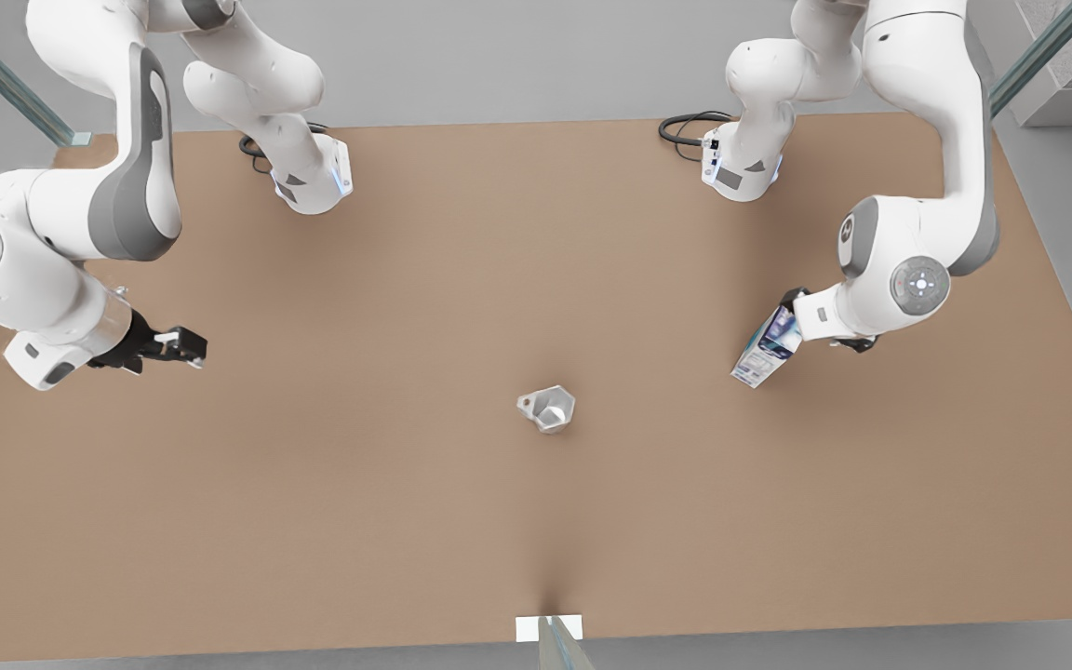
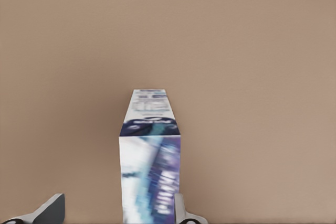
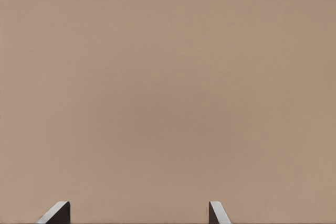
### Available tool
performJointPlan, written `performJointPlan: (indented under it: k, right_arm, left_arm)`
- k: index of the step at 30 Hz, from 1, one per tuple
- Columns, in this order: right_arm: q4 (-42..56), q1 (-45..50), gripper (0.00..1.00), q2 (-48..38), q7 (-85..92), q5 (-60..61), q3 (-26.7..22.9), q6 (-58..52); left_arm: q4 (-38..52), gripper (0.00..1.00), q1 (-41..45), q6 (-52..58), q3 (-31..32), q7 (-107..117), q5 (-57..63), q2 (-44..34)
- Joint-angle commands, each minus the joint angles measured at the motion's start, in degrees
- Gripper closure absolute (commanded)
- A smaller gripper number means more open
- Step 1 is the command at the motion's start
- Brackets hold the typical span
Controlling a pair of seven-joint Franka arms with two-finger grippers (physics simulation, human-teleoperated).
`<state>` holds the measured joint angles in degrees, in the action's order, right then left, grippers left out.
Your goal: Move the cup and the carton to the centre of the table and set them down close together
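While the cup sat mid-frame, the carton stood right of it.
Left gripper was open at the carton; right gripper, lower left, waited, fingers apart.

Black cables: coiled on the far edge of the table, one by each arm base.
White tab: at the middle of the near table edge.
Glass rails: slanting in both far corners.
Grey floor: beyond the table.
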<state>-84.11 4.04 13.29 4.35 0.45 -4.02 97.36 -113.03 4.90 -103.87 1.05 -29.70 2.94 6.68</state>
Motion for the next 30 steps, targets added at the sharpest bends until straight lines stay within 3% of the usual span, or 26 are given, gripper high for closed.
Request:
performJointPlan:
  k: [1,2,5,20,21,22,23,30]
  right_arm:
    - [1.9,-0.6,0.0,1.5,0.2,0.0,0.0,0.0]
    - [6.0,-0.5,0.0,4.4,0.0,-0.1,-0.1,-0.7]
    - [5.9,-0.4,0.0,5.1,0.5,0.2,-0.6,-0.8]
    - [9.8,-0.7,0.0,6.0,0.0,1.8,-0.5,2.6]
    - [9.6,-1.0,0.0,6.5,0.0,1.8,-0.5,2.7]
    - [10.0,-1.0,0.0,8.9,0.0,1.2,-0.6,4.2]
    - [9.9,-1.1,0.0,8.8,0.2,1.1,-0.6,4.4]
    - [9.1,-0.4,0.0,8.9,0.2,0.9,-0.5,2.7]
  left_arm:
    - [-0.2,0.0,0.1,0.0,0.0,0.0,0.0,-0.1]
    - [-2.5,0.0,0.1,-1.3,0.0,0.1,0.0,-1.0]
    - [-5.9,0.0,0.2,-3.0,0.0,0.6,-0.4,-2.6]
    - [-6.8,0.0,1.3,-3.5,0.0,0.6,-0.4,3.5]
    - [-6.8,0.07,1.3,-3.5,0.0,0.6,-0.4,3.7]
    - [-6.8,0.23,1.3,-3.5,0.0,0.7,-0.4,3.7]
    - [-6.7,0.28,1.3,-3.5,0.0,0.7,-0.4,3.7]
    - [-6.3,0.31,1.3,-3.4,0.0,1.2,-0.4,3.2]
